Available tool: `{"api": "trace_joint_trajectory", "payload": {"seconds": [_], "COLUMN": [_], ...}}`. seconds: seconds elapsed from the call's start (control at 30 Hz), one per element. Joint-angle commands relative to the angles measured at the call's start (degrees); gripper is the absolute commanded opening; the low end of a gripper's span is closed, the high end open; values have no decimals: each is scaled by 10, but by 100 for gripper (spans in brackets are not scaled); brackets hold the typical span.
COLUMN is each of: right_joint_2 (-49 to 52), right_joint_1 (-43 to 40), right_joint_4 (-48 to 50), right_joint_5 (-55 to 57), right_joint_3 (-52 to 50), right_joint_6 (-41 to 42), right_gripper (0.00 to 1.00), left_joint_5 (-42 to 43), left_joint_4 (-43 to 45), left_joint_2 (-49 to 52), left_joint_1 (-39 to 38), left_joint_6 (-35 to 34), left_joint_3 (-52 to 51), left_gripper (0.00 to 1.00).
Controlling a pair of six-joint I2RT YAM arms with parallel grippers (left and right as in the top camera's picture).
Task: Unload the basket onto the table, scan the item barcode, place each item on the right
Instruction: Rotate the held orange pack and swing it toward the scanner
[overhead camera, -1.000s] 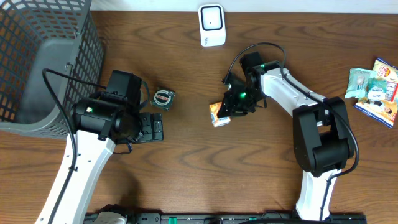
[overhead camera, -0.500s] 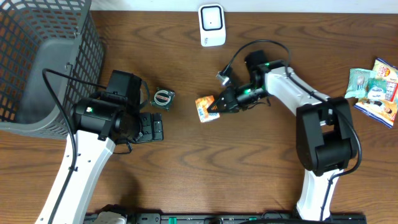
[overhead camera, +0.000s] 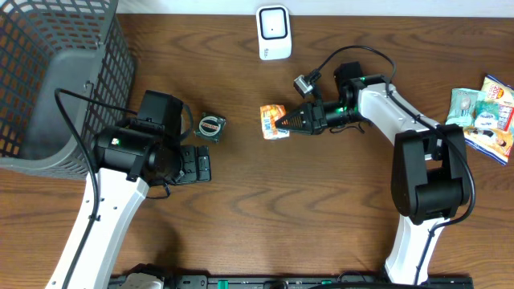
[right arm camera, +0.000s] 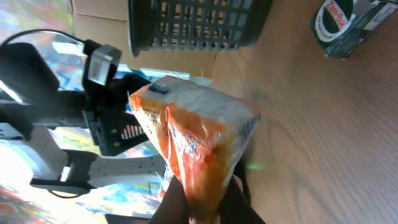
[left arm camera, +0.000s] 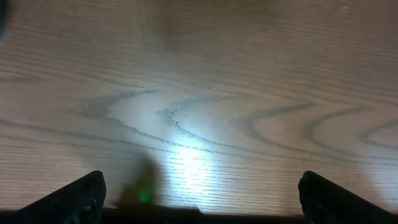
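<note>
Right now my right gripper [overhead camera: 286, 122] has its fingers [right arm camera: 175, 202] pinched shut on one end of the orange-and-white snack packet [overhead camera: 270, 120]. The arm reaches out level toward the left, so the packet sticks out sideways past the fingertips. It sits mid-desk, and I judge it is lifted off the wood, not resting on it. Gripping it by the end makes sense to me, since most of the wrapper stays uncovered and the printed faces are free to show.

The white barcode scanner [overhead camera: 274, 34] stands at the far edge of the desk [overhead camera: 321, 225], a little beyond the packet and apart from it. In the right wrist view I cannot pick out a barcode on the side I can see. I reckon the packet needs carrying farther away from me and turning until the code faces the scanner.

My left gripper [overhead camera: 198, 164] is parked well above bare wood on the left, its fingers [left arm camera: 74, 196] spread wide and empty, near a small green tin [overhead camera: 211, 126]. The grey mesh basket [overhead camera: 80, 48] fills the far left corner. More snack packets [overhead camera: 482, 116] lie at the right edge.
</note>
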Motion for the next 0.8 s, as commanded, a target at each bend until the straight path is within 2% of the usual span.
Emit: {"api": "trace_joint_trajectory", "payload": {"seconds": [0.0, 0.23, 0.47, 0.77], "right_joint_2": [-27, -78, -147, -153], "right_joint_1": [-5, -23, -45, -45], "right_joint_4": [-16, -70, -74, -68], "right_joint_5": [-35, -35, -33, -26], "right_joint_3": [11, 10, 10, 10], "right_joint_6": [-23, -83, -119, -120], "right_gripper": [1, 1, 1, 1], "left_joint_5": [5, 5, 5, 5], "left_joint_4": [-1, -1, -2, -2], "left_joint_2": [1, 1, 1, 1], "left_joint_1": [2, 2, 2, 2], "left_joint_6": [-5, -5, -5, -5], "left_joint_3": [0, 0, 0, 0], "left_gripper": [98, 98, 98, 98]}}
